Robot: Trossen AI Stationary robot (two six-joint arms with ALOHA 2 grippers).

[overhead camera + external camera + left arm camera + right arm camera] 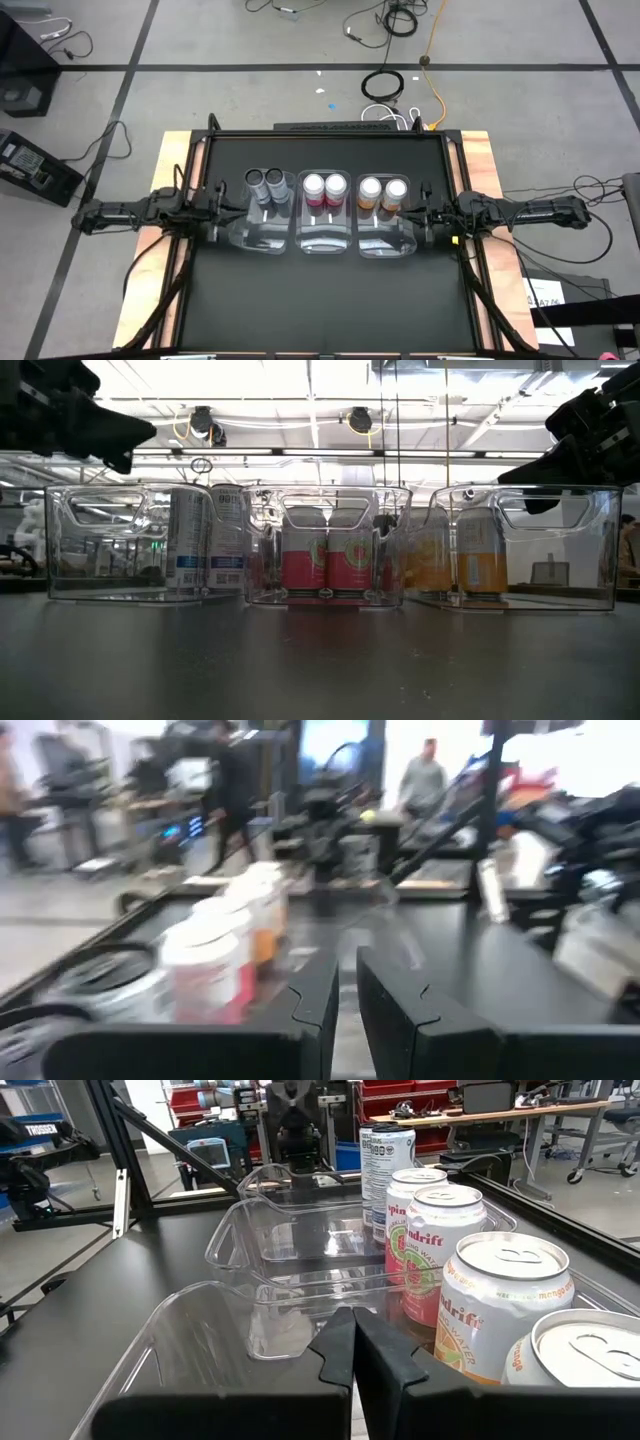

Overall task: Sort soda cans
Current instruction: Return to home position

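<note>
While both dark arms reach inward from the table's left and right sides, three clear bins stand side by side in a row across the middle of the black table top (320,300); each holds two upright cans at its far end; the near half of each bin holds no can.

Left clear rectangular plastic bin (262,238): two pale grey soda cans with dark round tops (257,180), side by side and close together; the low view shows pale labels with blue print on them.

Middle clear rectangular plastic bin (322,240): two pink-red soda cans with silvery round tops (313,185), side by side, upright.

Right clear rectangular plastic bin (385,242): two orange soda cans with silvery round tops (370,187), side by side, upright.

Left gripper (233,206): at the left wall of the left bin, nearer than the grey cans; the low view shows it raised above the bin's rim; fingers (318,1010) drawn almost together, only a thin slit between them, nothing held.

Right gripper (420,212): at the right wall of the right bin, nearer than the orange cans; also raised, about level with the rim in the low view; fingers (335,1350) closed tip to tip, nothing held.

Neither gripper touches a can.

Beyond the table: a person (425,775) stands in the room, seen from the left wrist; loose cables (385,85) lie on the floor past the far edge.
</note>
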